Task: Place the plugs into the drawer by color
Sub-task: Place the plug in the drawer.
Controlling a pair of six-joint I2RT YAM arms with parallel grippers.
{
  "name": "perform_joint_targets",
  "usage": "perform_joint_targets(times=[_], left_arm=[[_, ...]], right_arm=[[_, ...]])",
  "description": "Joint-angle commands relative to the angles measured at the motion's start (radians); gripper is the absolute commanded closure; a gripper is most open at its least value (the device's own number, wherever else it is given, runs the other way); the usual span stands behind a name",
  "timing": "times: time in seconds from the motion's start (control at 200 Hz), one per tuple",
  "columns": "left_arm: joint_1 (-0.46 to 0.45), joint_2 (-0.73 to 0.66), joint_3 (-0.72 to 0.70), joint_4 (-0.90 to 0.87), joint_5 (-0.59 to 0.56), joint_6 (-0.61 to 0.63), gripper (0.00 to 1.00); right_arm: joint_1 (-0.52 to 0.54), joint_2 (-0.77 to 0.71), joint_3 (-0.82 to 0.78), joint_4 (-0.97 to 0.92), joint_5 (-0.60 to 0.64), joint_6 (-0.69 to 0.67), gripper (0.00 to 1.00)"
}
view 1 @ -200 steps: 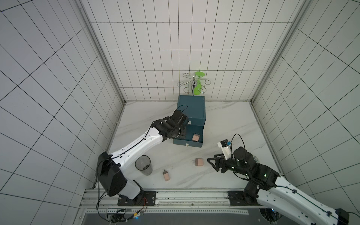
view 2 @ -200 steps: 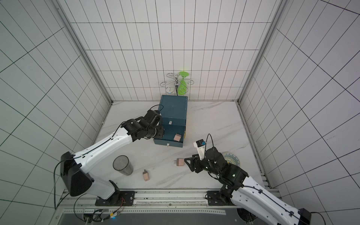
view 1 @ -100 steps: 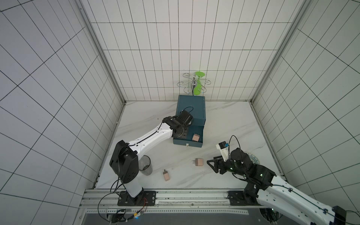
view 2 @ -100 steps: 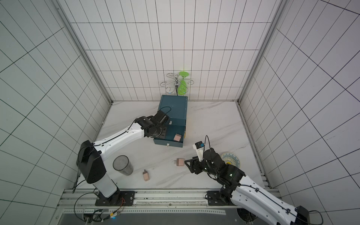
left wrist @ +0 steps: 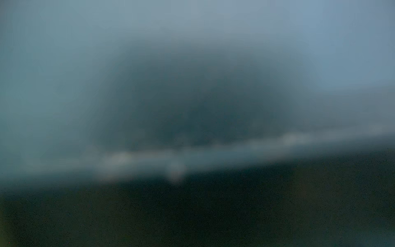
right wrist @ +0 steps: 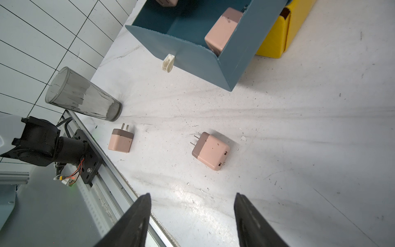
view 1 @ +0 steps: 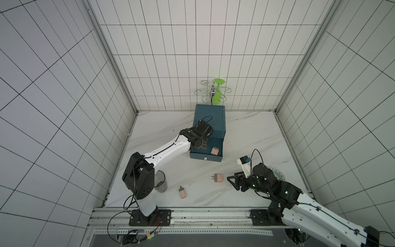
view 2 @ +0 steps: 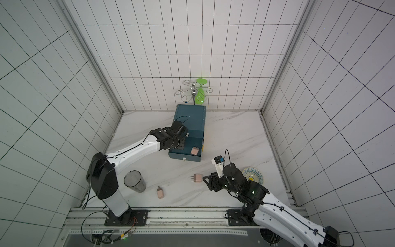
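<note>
A teal drawer cabinet point(view 1: 210, 119) stands at the back, its lower drawer point(view 1: 205, 158) pulled open. One peach-pink plug point(view 1: 214, 151) lies inside at the right point(right wrist: 222, 30); the edge of another plug point(right wrist: 166, 2) shows deeper in. My left gripper point(view 1: 200, 145) reaches into the drawer's left part, fingers hidden; the left wrist view is only a dark teal blur. Two pink plugs lie on the table: one point(view 1: 218, 178) point(right wrist: 210, 150) just left of my right gripper point(view 1: 233, 183), one point(view 1: 182, 193) point(right wrist: 120, 140) nearer the front. The right gripper point(right wrist: 192, 195) is open and empty.
A grey glass tumbler point(view 1: 160, 181) stands upright front left, by the left arm's base. A patterned plate point(view 2: 253, 175) lies behind the right arm. A yellow block point(right wrist: 277, 38) sits against the drawer's right side. A metal hook rack with green pieces point(view 1: 213, 92) hangs on the back wall.
The left arm has swung right and pushed its gripper further over the open drawer. The right gripper has dropped slightly, still open beside the plug.
</note>
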Motion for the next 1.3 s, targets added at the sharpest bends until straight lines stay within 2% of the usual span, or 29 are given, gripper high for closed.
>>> perform_joint_targets(times=[0.0, 0.125, 0.235, 0.405, 0.705, 0.825, 0.964, 1.114, 1.294], left_arm=[[0.004, -0.057, -0.052, -0.037, -0.028, -0.026, 1.0], [-0.006, -0.176, -0.109, 0.064, -0.028, -0.017, 1.0], [-0.004, -0.213, -0.168, 0.123, -0.005, -0.013, 1.0], [0.0, -0.151, -0.141, 0.049, 0.036, -0.041, 1.0], [-0.007, -0.082, -0.133, 0.064, 0.075, -0.051, 1.0], [-0.007, -0.067, -0.138, 0.054, 0.05, -0.067, 0.88], [-0.006, -0.053, -0.131, 0.048, 0.033, -0.066, 0.83], [-0.007, -0.043, -0.123, 0.042, 0.04, -0.067, 0.65], [-0.008, -0.056, -0.122, 0.046, 0.051, -0.072, 0.61]], right_arm=[[-0.006, -0.014, -0.028, 0.008, 0.011, -0.008, 0.34], [-0.006, -0.012, -0.027, 0.011, 0.013, -0.005, 0.34], [-0.006, -0.012, -0.033, 0.014, 0.013, -0.004, 0.34], [-0.007, -0.015, -0.038, 0.012, 0.016, -0.002, 0.34], [-0.007, -0.023, -0.042, 0.004, 0.018, -0.003, 0.34], [-0.006, -0.029, -0.041, 0.001, 0.021, -0.003, 0.34], [-0.007, -0.033, -0.043, 0.0, 0.022, -0.003, 0.34], [-0.006, -0.032, -0.043, -0.001, 0.027, -0.003, 0.34], [-0.006, -0.023, -0.045, 0.0, 0.035, 0.0, 0.34]])
